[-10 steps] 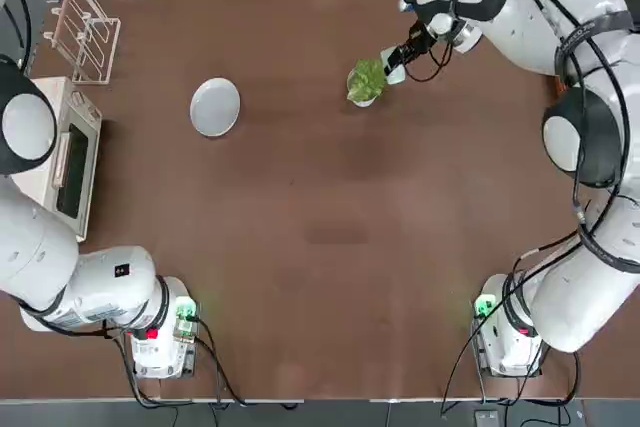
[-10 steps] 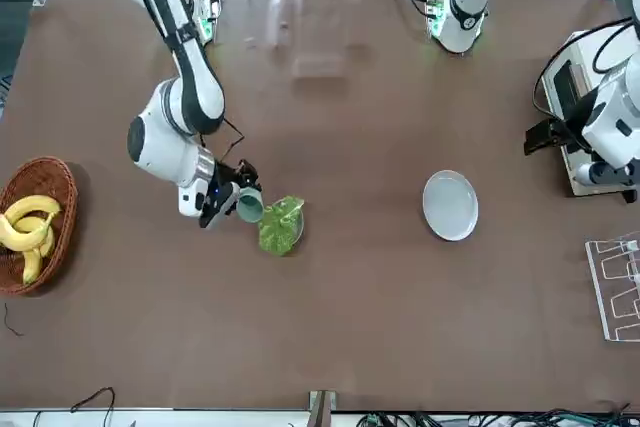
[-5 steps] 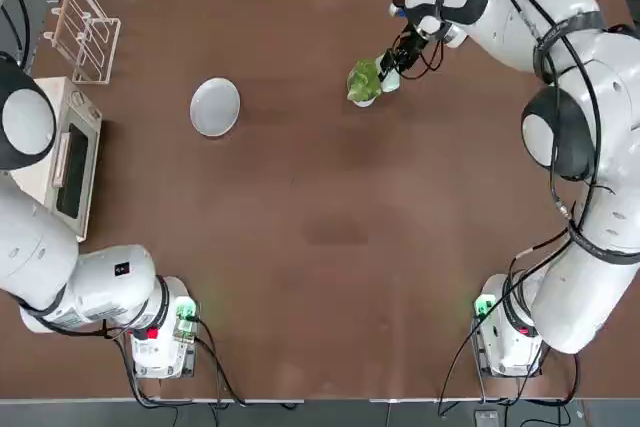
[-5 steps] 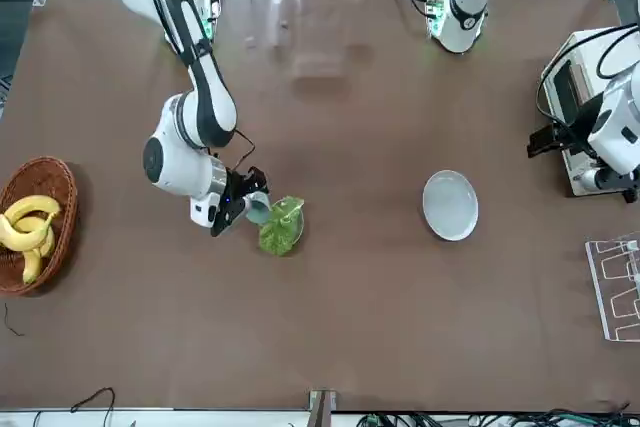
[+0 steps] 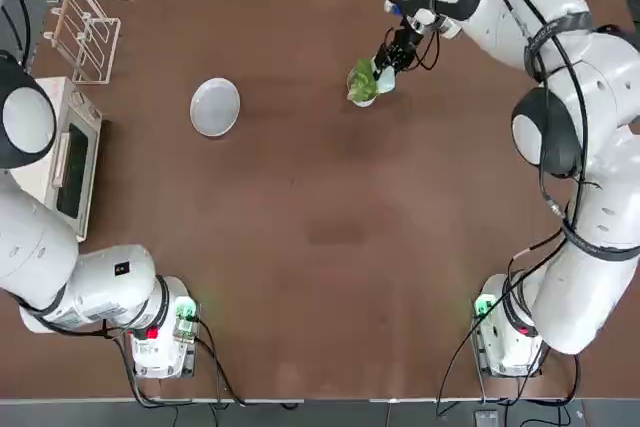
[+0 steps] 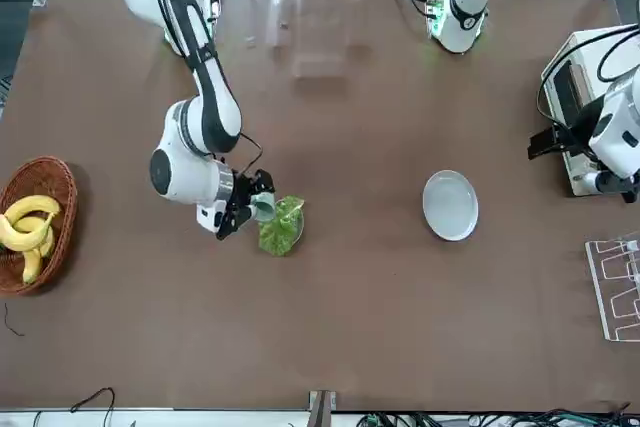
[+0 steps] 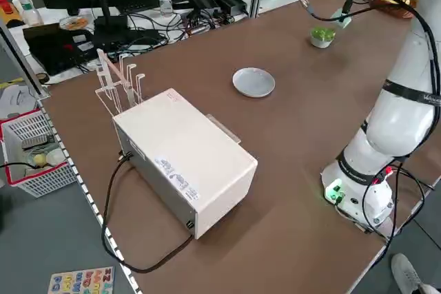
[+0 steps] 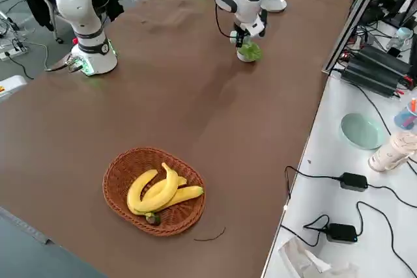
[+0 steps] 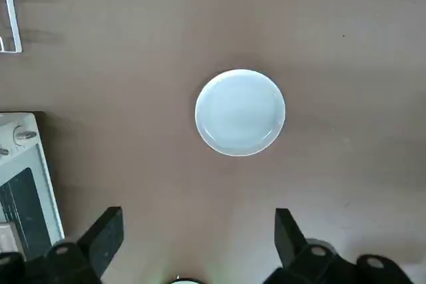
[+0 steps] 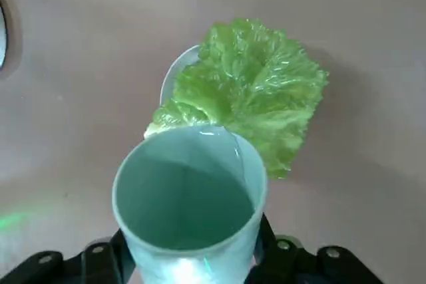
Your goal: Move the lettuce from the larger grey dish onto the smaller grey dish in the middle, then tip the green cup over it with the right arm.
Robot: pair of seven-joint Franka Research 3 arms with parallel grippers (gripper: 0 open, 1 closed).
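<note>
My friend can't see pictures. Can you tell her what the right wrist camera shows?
The right pincer holds the green cup, its open mouth facing the camera, right next to the lettuce. The ruffled lettuce sits in the smaller grey dish on the brown table.

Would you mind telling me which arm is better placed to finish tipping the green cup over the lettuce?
Right. The right gripper holds the green cup, tilted beside the lettuce in the smaller grey dish. The left gripper hangs open above the larger grey dish.
</note>
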